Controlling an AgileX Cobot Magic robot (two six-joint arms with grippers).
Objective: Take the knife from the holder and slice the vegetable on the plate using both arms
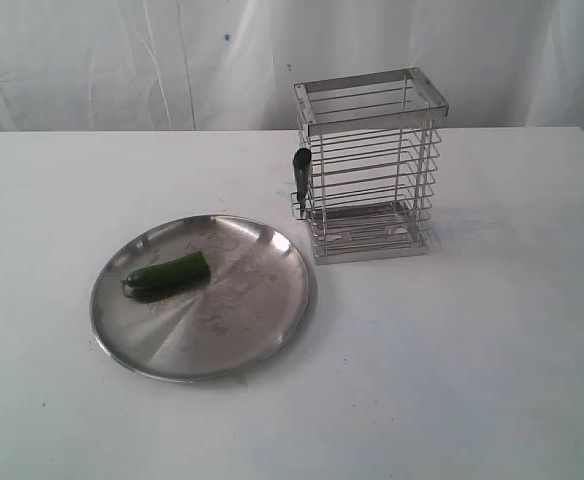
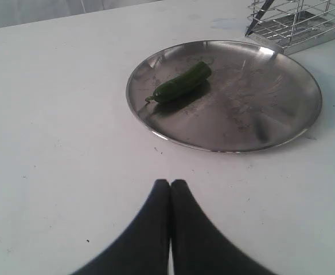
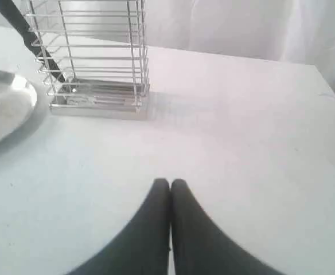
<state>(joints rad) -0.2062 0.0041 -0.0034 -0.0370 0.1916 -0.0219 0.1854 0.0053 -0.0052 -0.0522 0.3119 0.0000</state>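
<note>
White worktop (image 1: 472,350), pale cloth (image 1: 92,60) behind.

Plate (image 1: 242,310) lies flat, left of centre in the exterior view. Vegetable (image 1: 167,273) lies on its side on the plate, whole, toward the plate's left rim.

Holder (image 1: 372,117) stands upright just beside the plate's far right edge; contact unclear. Knife (image 1: 301,175) hangs on the holder's outer left side, the side toward the plate, handle up, blade down.

Left gripper (image 2: 170,183): jaws pressed together, nothing between them, over bare worktop, well apart from the plate.

Right gripper (image 3: 170,182): jaws pressed together, empty, over bare worktop, apart from the holder.
</note>
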